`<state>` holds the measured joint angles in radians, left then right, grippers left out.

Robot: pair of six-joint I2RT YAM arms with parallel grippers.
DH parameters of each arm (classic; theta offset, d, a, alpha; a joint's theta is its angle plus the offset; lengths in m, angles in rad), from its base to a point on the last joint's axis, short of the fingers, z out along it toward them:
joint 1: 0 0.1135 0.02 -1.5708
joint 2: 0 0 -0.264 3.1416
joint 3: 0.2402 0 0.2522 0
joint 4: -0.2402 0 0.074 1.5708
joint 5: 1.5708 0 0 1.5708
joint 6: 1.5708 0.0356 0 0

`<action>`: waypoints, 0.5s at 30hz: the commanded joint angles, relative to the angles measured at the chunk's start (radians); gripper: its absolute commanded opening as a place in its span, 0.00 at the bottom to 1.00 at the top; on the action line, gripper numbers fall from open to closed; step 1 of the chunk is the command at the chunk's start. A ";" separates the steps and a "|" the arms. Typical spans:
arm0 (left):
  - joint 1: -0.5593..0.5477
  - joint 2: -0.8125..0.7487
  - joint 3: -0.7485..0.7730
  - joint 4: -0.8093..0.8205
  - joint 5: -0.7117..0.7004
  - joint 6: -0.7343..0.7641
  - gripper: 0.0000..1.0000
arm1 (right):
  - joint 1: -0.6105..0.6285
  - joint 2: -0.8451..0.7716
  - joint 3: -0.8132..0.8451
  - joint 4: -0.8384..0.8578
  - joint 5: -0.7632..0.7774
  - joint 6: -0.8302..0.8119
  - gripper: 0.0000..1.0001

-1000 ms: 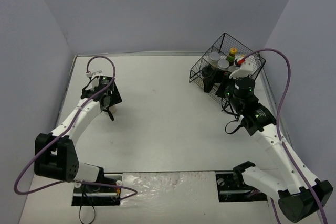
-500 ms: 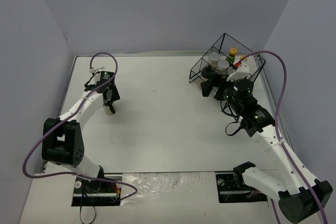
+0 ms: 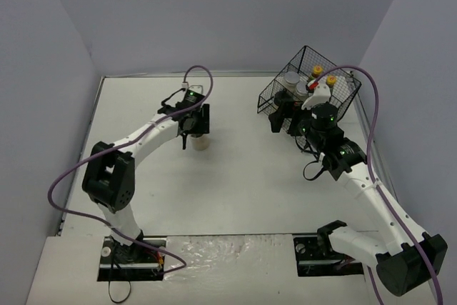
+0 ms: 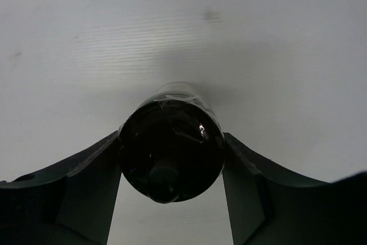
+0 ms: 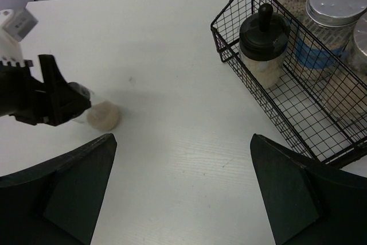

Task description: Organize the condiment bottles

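Note:
My left gripper (image 3: 193,131) is shut on a black-capped shaker (image 3: 201,142) with pale powder in it, left of the table's middle. In the left wrist view the dark cap (image 4: 171,153) fills the gap between both fingers. The right wrist view shows that shaker's beige bottom (image 5: 103,116) sticking out of the left gripper (image 5: 54,98). My right gripper (image 3: 288,115) stands open in front of the black wire basket (image 3: 271,89), nothing between its fingers (image 5: 69,187). Inside the basket are a second black-capped shaker (image 5: 264,41), silver-lidded jars (image 5: 335,4) and yellow-capped bottles (image 3: 316,71).
The basket sits at the back right, close to the right wall. Grey walls close off the table on three sides. Purple cables loop above both arms (image 3: 371,126). The two arm bases stand at the near edge (image 3: 132,255).
The left gripper has shut on the shaker and swung with it from the far left toward the table's middle. The right gripper has shifted slightly left, still open.

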<state>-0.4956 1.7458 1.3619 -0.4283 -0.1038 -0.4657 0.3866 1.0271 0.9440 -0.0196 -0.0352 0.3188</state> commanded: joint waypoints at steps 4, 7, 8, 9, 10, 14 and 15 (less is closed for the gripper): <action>-0.223 0.105 0.221 0.026 0.085 0.052 0.00 | -0.003 -0.012 0.038 0.058 -0.014 -0.043 1.00; -0.281 0.150 0.264 0.007 0.080 0.057 0.00 | -0.005 -0.028 0.026 0.058 -0.004 -0.056 1.00; -0.300 0.161 0.270 0.003 0.077 0.061 0.02 | -0.004 -0.034 0.024 0.058 0.001 -0.058 1.00; -0.317 0.170 0.275 -0.002 0.074 0.064 0.03 | -0.003 -0.040 0.022 0.058 0.006 -0.060 1.00; -0.318 0.175 0.278 -0.006 0.072 0.064 0.06 | -0.005 -0.044 0.018 0.058 0.008 -0.061 1.00; -0.349 0.179 0.278 -0.019 0.064 0.062 0.41 | -0.005 -0.049 0.006 0.058 0.019 -0.071 1.00; -0.351 0.177 0.277 -0.023 0.061 0.061 0.53 | -0.005 -0.051 0.006 0.058 0.021 -0.071 1.00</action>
<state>-0.8313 1.9447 1.5968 -0.4240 -0.0339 -0.4075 0.3866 0.9995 0.9440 -0.0193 -0.0408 0.2748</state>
